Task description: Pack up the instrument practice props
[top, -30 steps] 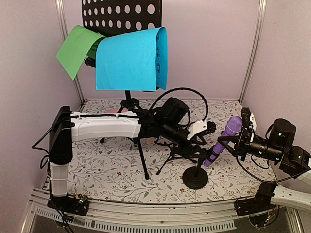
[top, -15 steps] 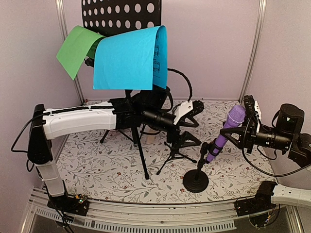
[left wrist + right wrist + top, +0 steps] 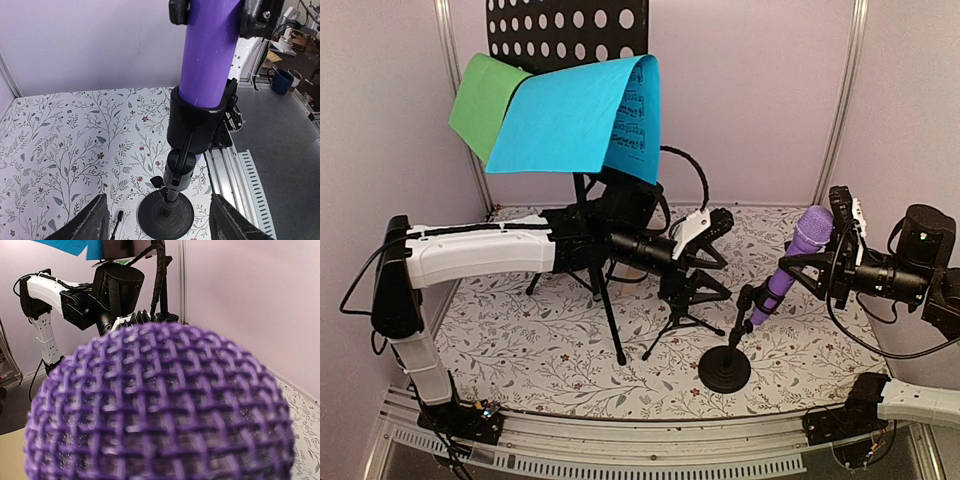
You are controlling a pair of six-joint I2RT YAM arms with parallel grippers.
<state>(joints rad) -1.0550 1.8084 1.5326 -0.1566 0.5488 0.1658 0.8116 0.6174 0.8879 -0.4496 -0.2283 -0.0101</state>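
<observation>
The purple microphone (image 3: pixel 798 258) stands tilted in the clip of a black mic support with a round base (image 3: pixel 724 369). My right gripper (image 3: pixel 828 262) is shut on its upper body, just below the mesh head, which fills the right wrist view (image 3: pixel 160 405). My left gripper (image 3: pixel 708 243) is open and empty, held above the mat to the left of that support (image 3: pixel 166 212). A second small black tripod mic support (image 3: pixel 685 300) stands below it. The black perforated music rack (image 3: pixel 570 28) holds the blue paper (image 3: pixel 570 120) and the green paper (image 3: pixel 483 98). The beige microphone is hidden.
The rack's tripod legs (image 3: pixel 611 315) stand on the floral mat (image 3: pixel 550 350) under my left arm. Lilac walls close the back and sides. A metal rail (image 3: pixel 620 440) runs along the near edge. One tripod leg tip (image 3: pixel 118 218) lies beside the round base.
My left arm rose and pulled back to the left, away from the round-base support. My right gripper lifted the purple microphone more upright. The blue paper swung outward.
</observation>
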